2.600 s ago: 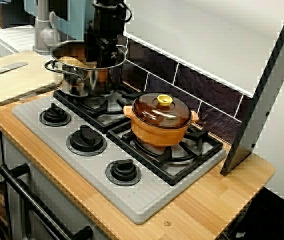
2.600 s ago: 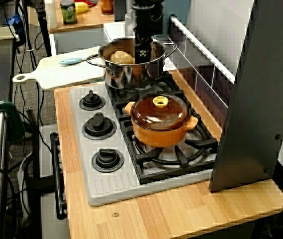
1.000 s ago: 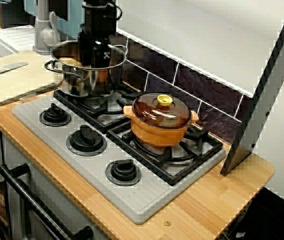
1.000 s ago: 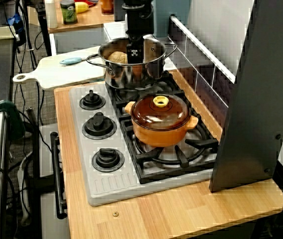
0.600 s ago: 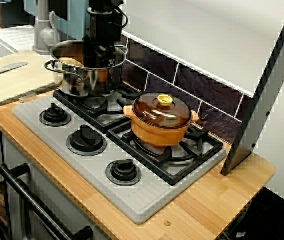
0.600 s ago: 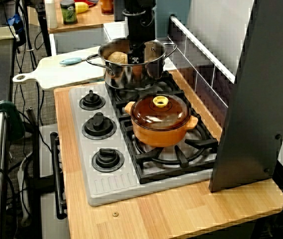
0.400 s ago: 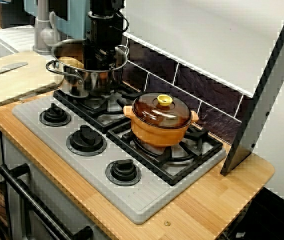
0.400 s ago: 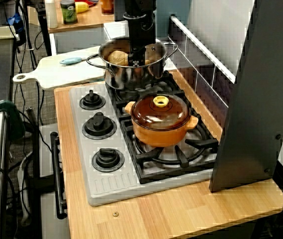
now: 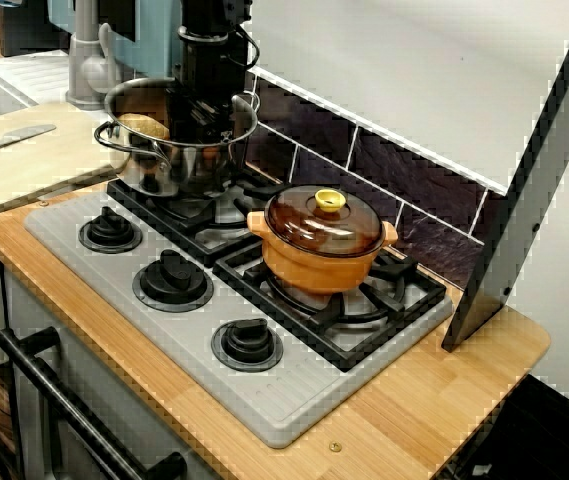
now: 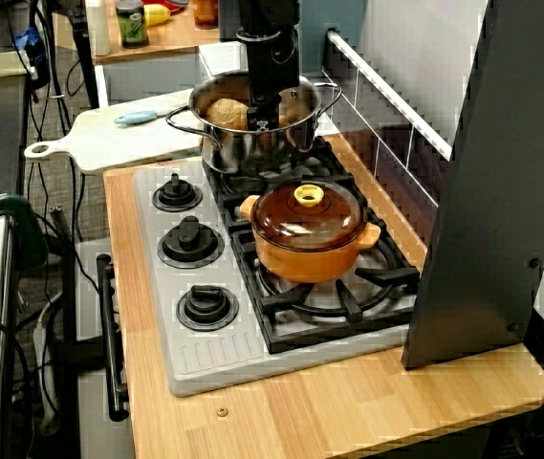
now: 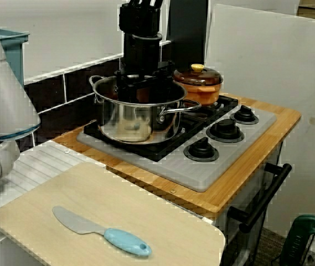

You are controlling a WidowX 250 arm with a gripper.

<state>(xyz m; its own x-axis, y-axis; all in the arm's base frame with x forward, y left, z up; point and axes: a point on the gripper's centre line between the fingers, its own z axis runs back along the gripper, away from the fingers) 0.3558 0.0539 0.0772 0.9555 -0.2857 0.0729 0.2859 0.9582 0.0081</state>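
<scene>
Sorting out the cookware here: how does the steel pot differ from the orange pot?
The steel pot is shiny and lidless; the orange pot wears a brown lid with a yellow knob. The gripper reaches into the steel pot; the orange pot stands untouched. Both sit on the stove grates.

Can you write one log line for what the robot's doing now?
gripper: down inside steel pot | fingers: hidden | in pot: tan round lump | beside: lidded orange pot
</scene>
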